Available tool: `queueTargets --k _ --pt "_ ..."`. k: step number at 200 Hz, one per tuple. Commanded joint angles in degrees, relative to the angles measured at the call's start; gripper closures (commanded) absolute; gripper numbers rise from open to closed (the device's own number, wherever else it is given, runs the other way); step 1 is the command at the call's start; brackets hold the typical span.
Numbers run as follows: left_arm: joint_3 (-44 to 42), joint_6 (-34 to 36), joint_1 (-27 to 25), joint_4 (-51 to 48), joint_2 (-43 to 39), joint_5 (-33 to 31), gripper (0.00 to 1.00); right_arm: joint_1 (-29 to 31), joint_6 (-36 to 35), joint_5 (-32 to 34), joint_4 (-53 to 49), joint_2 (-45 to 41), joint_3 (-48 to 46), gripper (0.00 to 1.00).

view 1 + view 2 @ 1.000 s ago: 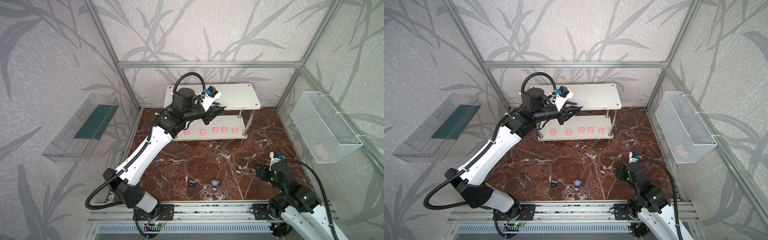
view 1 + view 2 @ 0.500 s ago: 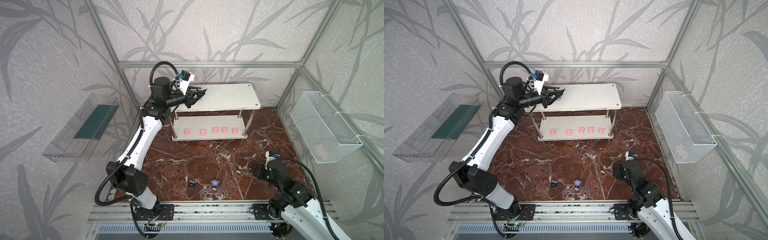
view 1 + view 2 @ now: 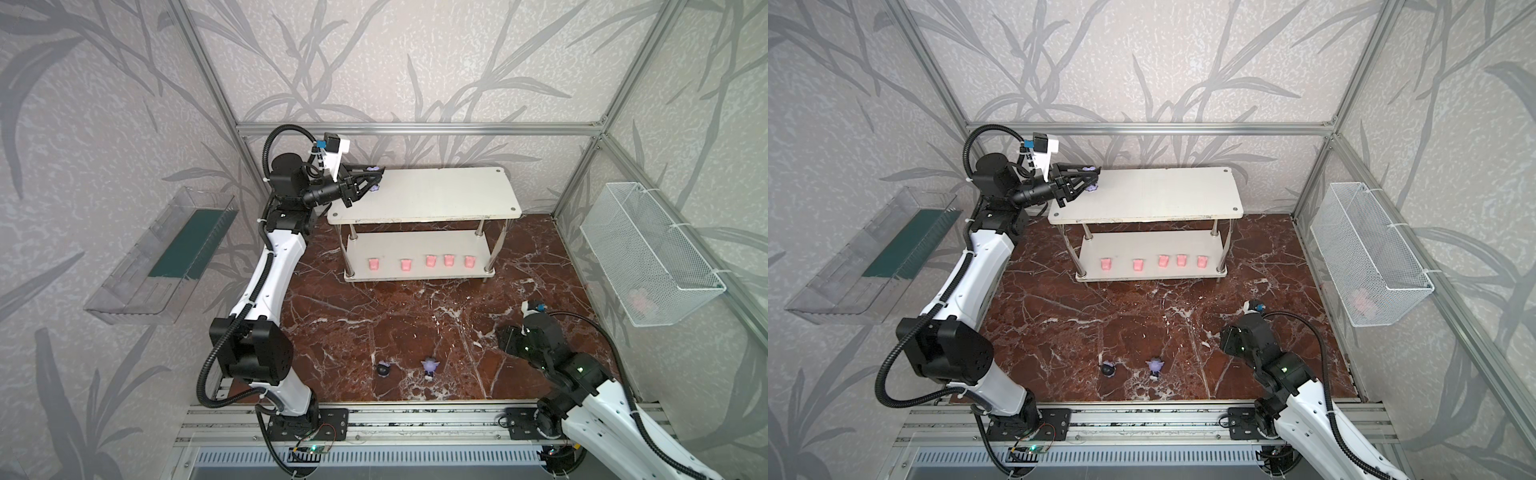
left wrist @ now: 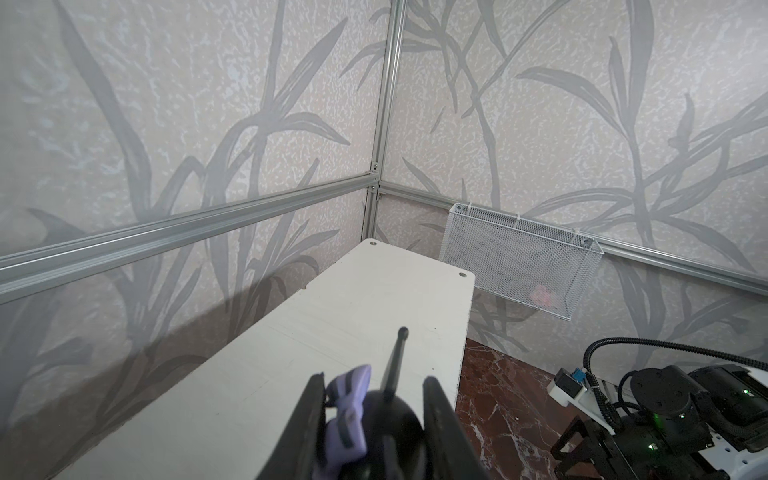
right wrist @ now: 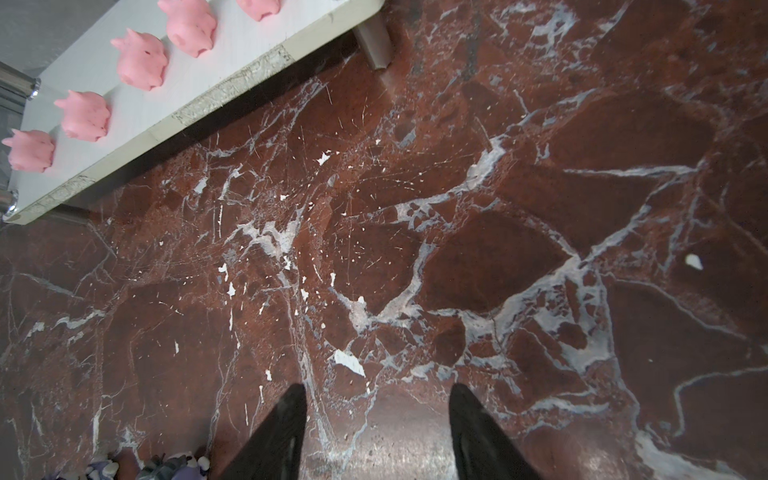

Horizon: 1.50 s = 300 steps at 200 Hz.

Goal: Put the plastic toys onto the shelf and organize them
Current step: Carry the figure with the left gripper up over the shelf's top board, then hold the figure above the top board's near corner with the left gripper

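A red-brown marble tabletop (image 3: 415, 324) with white veins carries a white two-tier shelf (image 3: 436, 195) on chrome legs, set toward the back wall. Five pink piglets (image 3: 430, 260) stand in a row along the front edge of its lower board, the left two spaced wider than the rest. Near the front edge of the marble, a dark figurine (image 3: 384, 368) and a lilac figurine (image 3: 430, 367) stand side by side, apart from each other.

Soft, even light fills the cell, the shelf (image 4: 374, 299) throws a faint shadow on the back wall, and the left gripper (image 4: 374, 386) blurs close to its wrist camera.
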Motion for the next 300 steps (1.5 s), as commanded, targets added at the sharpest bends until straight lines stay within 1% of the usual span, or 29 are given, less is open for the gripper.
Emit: queueTargets --k 1,18,59,73,206,234,245,263,272,288,292,300 --pt "-1.3 -4.96 1.28 7.74 0.98 3.4 0.82 -0.24 -0.67 -0.42 1.79 0.09 1.13 0.44" --pt "-2.96 -9.23 2.31 14.06 1.78 3.97 0.82 -0.2 -0.37 -0.19 2.4 -0.88 0.91 0.44" --pt "-4.21 -22.77 4.29 30.48 5.74 6.8 0.82 -0.19 -0.32 -0.52 2.63 -0.09 1.09 0.44" --pt "-3.97 -25.25 4.73 33.0 6.8 7.7 0.82 -0.19 -0.12 -0.53 2.72 0.08 1.08 0.44" --pt "-6.48 -25.06 7.33 33.64 9.5 13.38 0.81 -0.15 0.56 -0.61 4.74 3.57 1.48 0.44" --pt "-6.48 -28.05 7.37 37.13 11.15 14.06 0.81 -0.18 0.65 -0.52 4.77 3.89 1.61 0.44" --pt "-6.32 -30.97 7.38 40.5 12.0 14.31 0.81 -0.16 0.68 -0.65 4.9 4.05 1.68 0.44" --pt "-5.11 -38.29 7.37 49.27 14.27 15.2 0.8 -0.15 0.76 -0.61 5.33 4.34 1.69 0.44" --pt "-3.05 -44.11 7.24 54.52 16.26 16.64 0.8 -0.22 0.76 -0.69 5.48 4.65 1.74 0.44" --pt "1.99 -59.24 7.27 69.36 21.07 18.24 0.8 -0.2 0.76 -0.87 5.79 4.97 1.68 0.44" --pt "3.61 -61.16 7.23 69.77 22.15 18.72 0.8 -0.16 0.79 -0.87 5.84 4.98 1.7 0.44" --pt "5.56 -62.59 6.91 69.84 23.57 19.98 0.81 -0.15 0.72 -0.92 5.89 5.08 1.7 0.44"
